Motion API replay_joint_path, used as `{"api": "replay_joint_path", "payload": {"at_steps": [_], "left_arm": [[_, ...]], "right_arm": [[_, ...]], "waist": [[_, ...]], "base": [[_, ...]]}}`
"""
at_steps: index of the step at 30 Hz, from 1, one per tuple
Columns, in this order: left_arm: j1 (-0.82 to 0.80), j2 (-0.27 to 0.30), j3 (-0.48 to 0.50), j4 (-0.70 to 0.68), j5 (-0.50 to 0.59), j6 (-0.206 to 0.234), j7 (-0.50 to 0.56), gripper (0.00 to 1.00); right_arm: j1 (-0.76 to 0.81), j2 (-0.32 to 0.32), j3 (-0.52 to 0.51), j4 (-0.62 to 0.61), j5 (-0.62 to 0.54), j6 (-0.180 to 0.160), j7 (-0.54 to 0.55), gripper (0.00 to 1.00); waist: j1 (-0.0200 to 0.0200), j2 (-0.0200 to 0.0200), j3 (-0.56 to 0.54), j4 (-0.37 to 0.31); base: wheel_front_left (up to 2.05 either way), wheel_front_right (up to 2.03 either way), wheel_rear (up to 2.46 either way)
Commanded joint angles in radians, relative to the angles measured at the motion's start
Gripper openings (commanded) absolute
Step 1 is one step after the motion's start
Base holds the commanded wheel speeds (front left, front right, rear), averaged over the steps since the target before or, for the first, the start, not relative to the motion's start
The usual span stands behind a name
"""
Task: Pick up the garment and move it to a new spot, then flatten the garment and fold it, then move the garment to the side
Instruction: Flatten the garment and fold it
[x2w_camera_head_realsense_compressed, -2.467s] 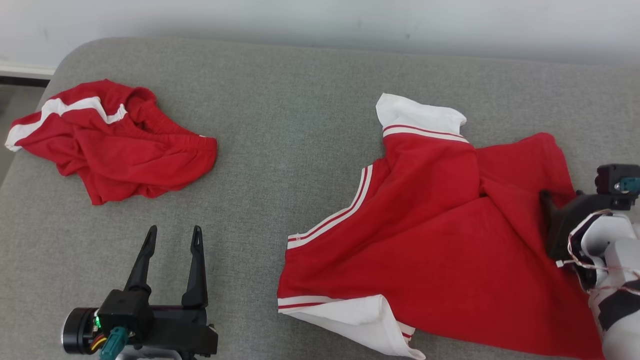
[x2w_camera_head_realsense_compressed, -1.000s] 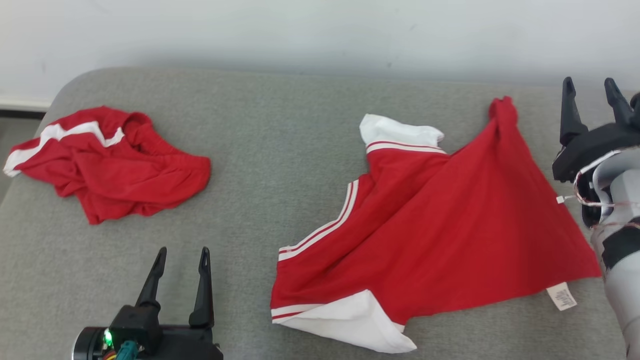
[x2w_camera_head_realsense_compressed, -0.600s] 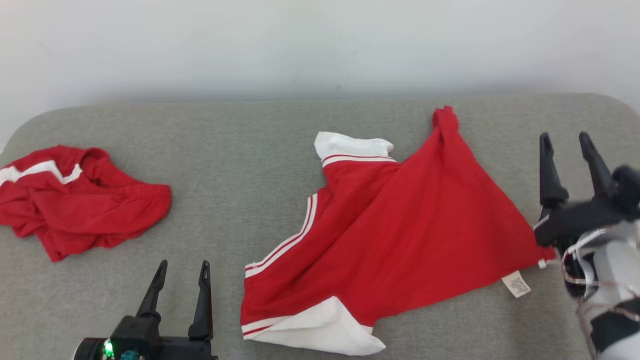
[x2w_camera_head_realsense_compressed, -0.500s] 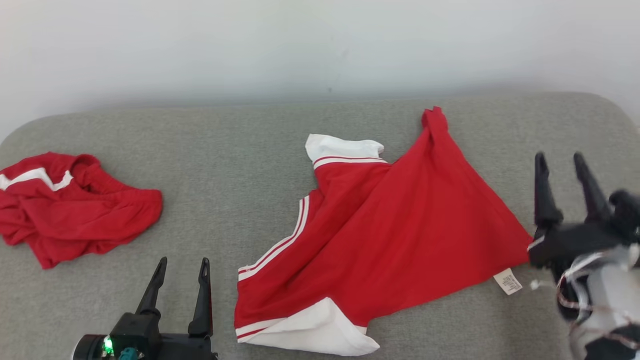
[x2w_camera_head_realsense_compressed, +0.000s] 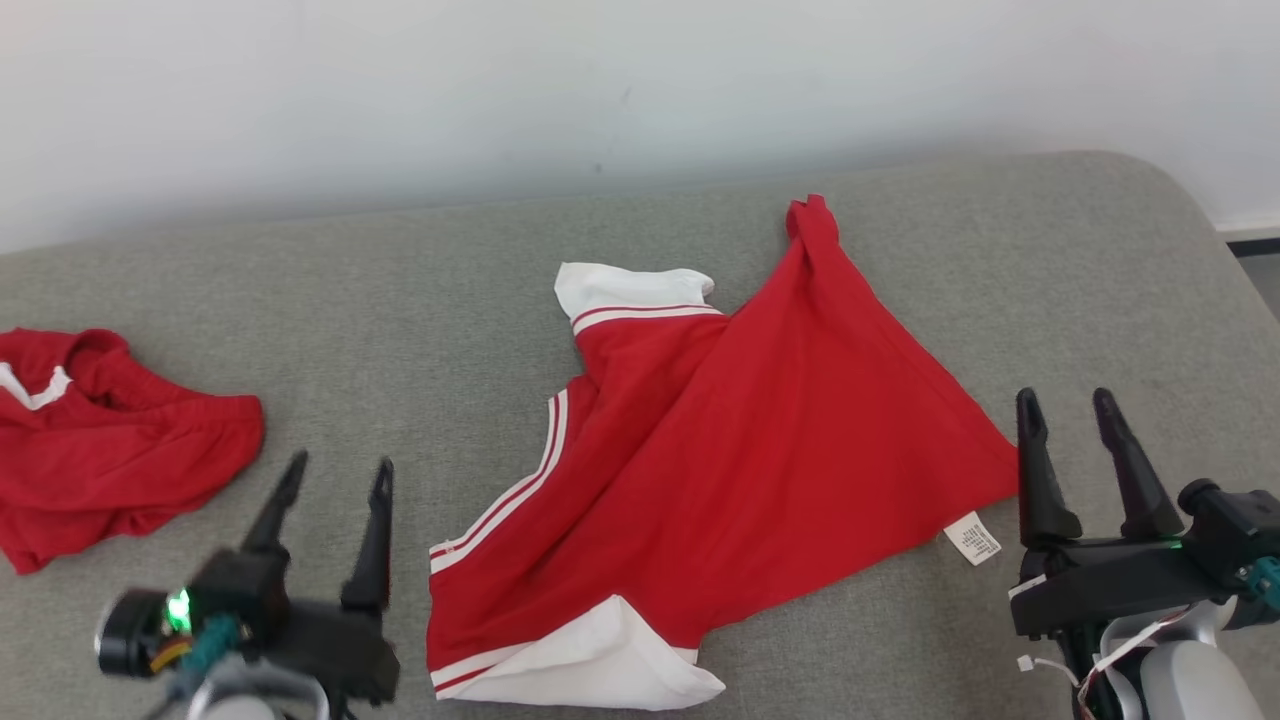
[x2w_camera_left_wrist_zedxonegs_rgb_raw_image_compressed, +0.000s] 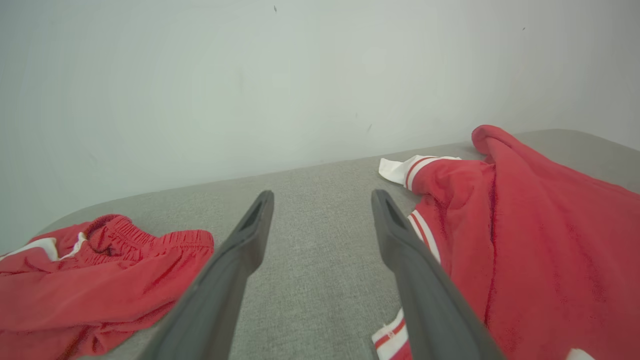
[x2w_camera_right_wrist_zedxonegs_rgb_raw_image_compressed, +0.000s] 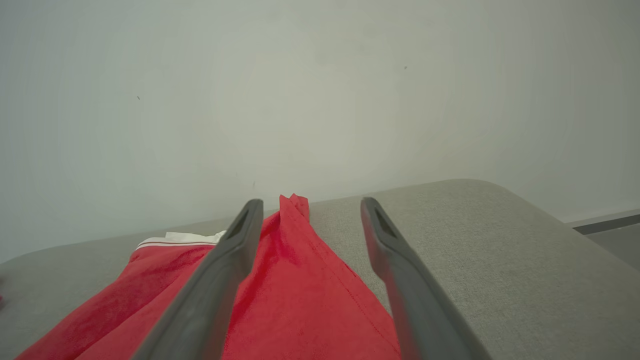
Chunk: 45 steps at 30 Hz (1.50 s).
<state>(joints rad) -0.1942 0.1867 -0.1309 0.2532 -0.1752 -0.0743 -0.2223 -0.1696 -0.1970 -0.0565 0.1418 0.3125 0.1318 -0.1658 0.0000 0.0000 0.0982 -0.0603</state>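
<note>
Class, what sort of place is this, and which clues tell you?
Likely an indoor room, home or lab: a grey upholstered cushion surface against a plain white wall, with a red-and-white garment lying on it.

Plain, sparsely furnished indoor room; home or lab cannot be told. A grey fabric-covered padded surface (x2w_camera_head_realsense_compressed: 420, 300) with rounded corners stands against a bare white wall (x2w_camera_head_realsense_compressed: 600, 80). At right, a dark baseboard strip (x2w_camera_right_wrist_zedxonegs_rgb_raw_image_compressed: 605, 224) meets a grey floor (x2w_camera_head_realsense_compressed: 1265, 290).
</note>
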Motion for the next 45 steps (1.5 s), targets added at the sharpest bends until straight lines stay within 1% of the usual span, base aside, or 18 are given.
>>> {"api": "replay_joint_path", "payload": {"at_steps": [1,4,5,7,8,10,13,15,18,22,26,27,37,39,44,45], "left_arm": [[-0.039,0.017,0.002,0.007,-0.013,-0.011,0.015,1.00],[-0.112,0.054,-0.010,0.031,-0.053,-0.038,0.074,1.00],[-0.132,0.076,-0.023,0.047,-0.057,-0.044,0.105,1.00],[-0.182,0.098,-0.039,0.070,-0.120,-0.053,0.146,1.00],[-0.200,0.121,-0.056,0.086,-0.137,-0.056,0.175,1.00],[-0.237,0.153,-0.119,0.103,-0.220,-0.055,0.225,1.00],[-0.291,0.225,-0.212,0.122,-0.315,-0.054,0.285,1.00],[-0.318,0.238,-0.255,0.133,-0.389,-0.055,0.314,1.00],[-0.362,0.274,-0.320,0.154,-0.464,-0.055,0.347,1.00],[-0.417,0.298,-0.396,0.198,-0.535,-0.055,0.358,1.00],[-0.466,0.306,-0.466,0.240,-0.584,-0.055,0.358,1.00],[-0.489,0.305,-0.503,0.262,-0.605,-0.055,0.360,1.00],[-0.601,0.317,-0.654,0.360,-0.681,-0.055,0.358,1.00],[-0.606,0.311,-0.669,0.373,-0.721,-0.055,0.357,1.00],[-0.621,0.326,-0.729,0.425,-0.724,-0.055,0.363,1.00],[-0.620,0.322,-0.741,0.438,-0.737,-0.055,0.371,0.64]], "right_arm": [[0.014,0.016,-0.001,-0.013,-0.008,-0.002,0.010,1.00],[0.015,0.032,0.004,-0.028,-0.015,-0.002,0.019,1.00],[0.012,0.037,0.008,-0.029,-0.017,-0.002,0.020,1.00],[0.000,0.044,0.015,-0.025,-0.018,-0.002,0.016,1.00],[-0.007,0.047,0.023,-0.022,-0.019,-0.002,0.014,1.00],[-0.015,0.054,0.029,-0.012,-0.017,-0.002,0.006,1.00],[-0.029,0.063,0.040,0.009,-0.016,-0.002,-0.006,1.00],[-0.039,0.068,0.049,0.021,-0.015,-0.002,-0.015,1.00],[-0.052,0.070,0.059,0.044,-0.012,-0.002,-0.026,1.00],[-0.075,0.076,0.077,0.073,-0.007,-0.002,-0.040,1.00],[-0.094,0.075,0.085,0.103,0.001,-0.002,-0.056,1.00],[-0.101,0.076,0.090,0.118,0.005,-0.002,-0.063,1.00],[-0.132,0.084,0.105,0.171,0.024,-0.002,-0.089,1.00],[-0.133,0.084,0.103,0.177,0.025,-0.002,-0.092,1.00],[-0.139,0.085,0.106,0.186,0.026,-0.002,-0.095,1.00],[-0.140,0.085,0.105,0.187,0.028,-0.002,-0.096,1.00]], "waist": [[0.0000,0.0000,0.014,-0.017],[0.0000,0.0000,0.030,-0.033],[0.0000,0.0000,0.034,-0.040],[0.0000,0.0000,0.044,-0.053],[0.0000,0.0000,0.050,-0.061],[0.0000,0.0000,0.059,-0.074],[0.0000,0.0000,0.073,-0.092],[0.0000,0.0000,0.082,-0.103],[0.0000,0.0000,0.096,-0.121],[0.0000,0.0000,0.114,-0.149],[0.0000,0.0000,0.131,-0.175],[0.0000,0.0000,0.139,-0.186],[0.0000,0.0000,0.171,-0.239],[0.0000,0.0000,0.174,-0.245],[0.0000,0.0000,0.178,-0.255],[0.0000,0.0000,0.179,-0.257]], "base": [[0.00,0.00,0.00],[0.00,0.00,0.00],[0.00,0.00,0.00],[0.00,0.00,0.00],[0.00,0.00,0.00],[0.00,0.00,0.00],[0.00,0.00,0.00],[0.00,0.00,0.00],[0.00,0.00,0.00],[0.00,0.00,0.00],[0.00,0.00,0.00],[0.00,0.00,0.00],[0.00,0.00,0.00],[0.00,0.00,0.00],[0.00,0.00,0.00],[0.00,0.00,0.00]]}}
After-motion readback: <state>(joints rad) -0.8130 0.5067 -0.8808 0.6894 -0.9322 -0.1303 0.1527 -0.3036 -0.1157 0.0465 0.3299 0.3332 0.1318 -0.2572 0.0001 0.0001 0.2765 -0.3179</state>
